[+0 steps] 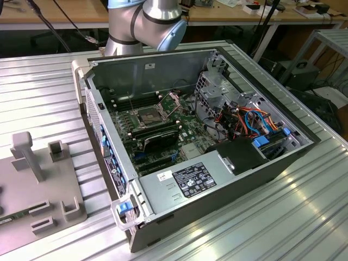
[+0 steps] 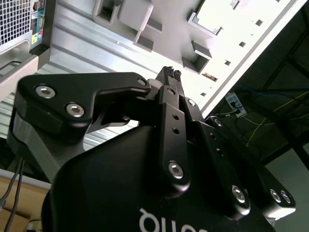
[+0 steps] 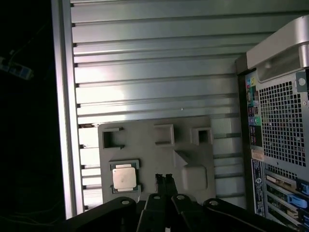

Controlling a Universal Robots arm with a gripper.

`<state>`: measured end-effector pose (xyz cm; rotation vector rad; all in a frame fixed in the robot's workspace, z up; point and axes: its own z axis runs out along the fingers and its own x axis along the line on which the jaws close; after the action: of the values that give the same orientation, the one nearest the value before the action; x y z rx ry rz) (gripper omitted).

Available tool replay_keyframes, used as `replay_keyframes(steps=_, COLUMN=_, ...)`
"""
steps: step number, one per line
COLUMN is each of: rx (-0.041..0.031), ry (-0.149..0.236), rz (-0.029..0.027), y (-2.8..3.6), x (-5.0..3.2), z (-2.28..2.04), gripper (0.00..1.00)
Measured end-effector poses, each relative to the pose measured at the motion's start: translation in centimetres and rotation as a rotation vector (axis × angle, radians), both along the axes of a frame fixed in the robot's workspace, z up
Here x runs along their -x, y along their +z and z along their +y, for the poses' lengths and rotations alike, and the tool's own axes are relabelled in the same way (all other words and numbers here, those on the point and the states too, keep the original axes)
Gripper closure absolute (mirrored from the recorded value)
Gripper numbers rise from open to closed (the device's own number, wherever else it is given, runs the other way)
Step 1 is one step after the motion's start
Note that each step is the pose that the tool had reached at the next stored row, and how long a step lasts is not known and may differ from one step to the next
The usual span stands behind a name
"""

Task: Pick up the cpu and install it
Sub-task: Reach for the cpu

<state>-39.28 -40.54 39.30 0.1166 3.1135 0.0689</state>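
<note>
**Cpu** (image 3: 124, 178). Small flat square chip with a dull silver-grey top. In the first wrist view it lay face up in a shallow framed pocket of the grey fixture plate (image 3: 159, 145). That pocket was at the plate's corner closest to the counter's edge. Its raised walls probably served to keep the chip square and in a known place for pick-up. Not yet lifted.

**Gripper** (image 3: 164, 178). Its black fingers were brought together with nothing between them, as both wrist views showed. It hung above the fixture plate with its tips just beside the chip's pocket, apart from the chip and touching nothing.

**Fixture plate.** This sat flat on the ribbed metal counter (image 1: 304, 217), close to the counter's edge at the exterior view's left, beside the computer case. It carried several other open-sided holders, probably for other parts.

**Computer case** (image 1: 163, 65). It lay on its side in the middle of the counter with the side panel off. The board faced upward, presumably so it could be reached from above.

**Socket** (image 1: 148, 115). A dark square on the board. Its metal frame appeared to be swung up, which suggested it was open to receive the chip. No chip could be made out in it.

**Status.** The work was judged to be at the approach to the grasp.
</note>
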Motion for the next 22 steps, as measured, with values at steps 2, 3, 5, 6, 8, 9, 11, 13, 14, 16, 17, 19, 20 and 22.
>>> replay_keyframes(steps=2, rx=0.0000, ry=0.000, rz=-0.0001, y=-0.03, x=0.03, z=-0.29, gripper=0.89)
replay_keyframes(steps=3, rx=0.0000, ry=0.000, rz=0.0000, y=-0.03, x=0.05, z=-0.40, gripper=0.89)
replay_keyframes(steps=5, rx=-0.0001, ry=0.000, rz=-0.0002, y=-0.16, x=0.12, z=-0.65, gripper=0.89)
replay_keyframes(steps=6, rx=-0.0002, ry=0.000, rz=-0.0002, y=-0.26, x=0.17, z=-0.69, gripper=0.89)
replay_keyframes(steps=8, rx=0.0000, ry=0.000, rz=0.0000, y=-0.44, x=0.30, z=-0.75, gripper=0.89)
replay_keyframes(steps=9, rx=0.0001, ry=0.000, rz=0.0000, y=-0.56, x=0.40, z=-0.77, gripper=0.89)
replay_keyframes(steps=11, rx=0.0001, ry=0.000, rz=0.0001, y=-0.85, x=0.74, z=-0.80, gripper=0.89)
replay_keyframes(steps=13, rx=0.0000, ry=0.000, rz=0.0000, y=-1.12, x=1.07, z=-0.83, gripper=0.89)
replay_keyframes(steps=14, rx=0.0000, ry=0.000, rz=-0.0001, y=-1.27, x=1.22, z=-0.85, gripper=0.89)
replay_keyframes(steps=16, rx=0.0000, ry=0.000, rz=0.0001, y=-1.43, x=1.39, z=-0.88, gripper=0.89)
replay_keyframes(steps=17, rx=0.0000, ry=0.000, rz=0.0003, y=-1.53, x=1.49, z=-0.90, gripper=0.89)
replay_keyframes(steps=19, rx=0.0002, ry=0.000, rz=0.0008, y=-1.73, x=1.68, z=-0.92, gripper=0.89)
replay_keyframes(steps=20, rx=0.0004, ry=0.000, rz=0.0009, y=-1.77, x=1.73, z=-0.93, gripper=0.89)
replay_keyframes(steps=22, rx=0.0007, ry=0.000, rz=0.0011, y=-1.83, x=1.79, z=-0.94, gripper=0.89)
